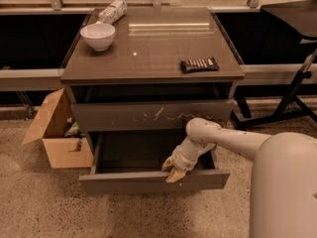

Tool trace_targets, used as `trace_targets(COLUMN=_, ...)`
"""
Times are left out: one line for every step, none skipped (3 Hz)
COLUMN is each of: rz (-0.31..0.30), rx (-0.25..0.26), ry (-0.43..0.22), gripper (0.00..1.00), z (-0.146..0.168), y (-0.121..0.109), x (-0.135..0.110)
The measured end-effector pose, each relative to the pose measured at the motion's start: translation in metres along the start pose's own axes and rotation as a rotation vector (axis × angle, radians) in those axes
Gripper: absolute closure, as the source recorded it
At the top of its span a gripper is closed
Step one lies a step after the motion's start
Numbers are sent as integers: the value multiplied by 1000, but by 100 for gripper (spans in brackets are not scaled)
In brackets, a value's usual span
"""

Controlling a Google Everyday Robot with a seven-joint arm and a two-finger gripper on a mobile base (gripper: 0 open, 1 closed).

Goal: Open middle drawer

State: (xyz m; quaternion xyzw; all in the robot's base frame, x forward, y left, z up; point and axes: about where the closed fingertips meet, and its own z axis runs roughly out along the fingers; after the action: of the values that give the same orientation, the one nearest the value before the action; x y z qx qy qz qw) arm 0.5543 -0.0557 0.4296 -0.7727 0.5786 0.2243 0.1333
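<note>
Camera view: a dark grey-brown drawer cabinet is standing on a speckled floor, seen from above and in front. Its flat top is serving as the counter point(148, 53). A white bowl point(97, 35) is sitting near the counter's far left corner, with a crumpled pale packet point(112, 11) lying just behind it at the back edge. A snack bar in a dark wrapper point(198, 64) is lying toward the right side, well apart from the bowl.

Below the counter, the upper drawer front point(148, 115), marked with white scratches, is showing a dark gap above it. Under that, the middle drawer point(124, 181) is standing pulled out toward the camera, its dark inside showing behind the plain front.

The robot's pale arm point(237, 143) is reaching in from the lower right, with its rounded body filling that corner. The end effector point(173, 170) is resting at the top edge of the middle drawer's front, a little right of centre and touching it. Whether it is clamping that edge or standing spread cannot be told.

An open cardboard box point(54, 133) is sitting on the floor just left of the cabinet. Black stand legs point(292, 95) are showing at the right.
</note>
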Motion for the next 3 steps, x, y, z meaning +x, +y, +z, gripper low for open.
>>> trace_targets(rz=5, rx=-11, ry=-43, gripper=100, z=4, y=17, x=-9)
trace_targets(rz=11, rx=-22, ry=-106, gripper=100, z=8, y=38, x=-20)
trace_targets(rz=11, rx=-22, ry=-106, gripper=97, z=8, y=37, x=-20)
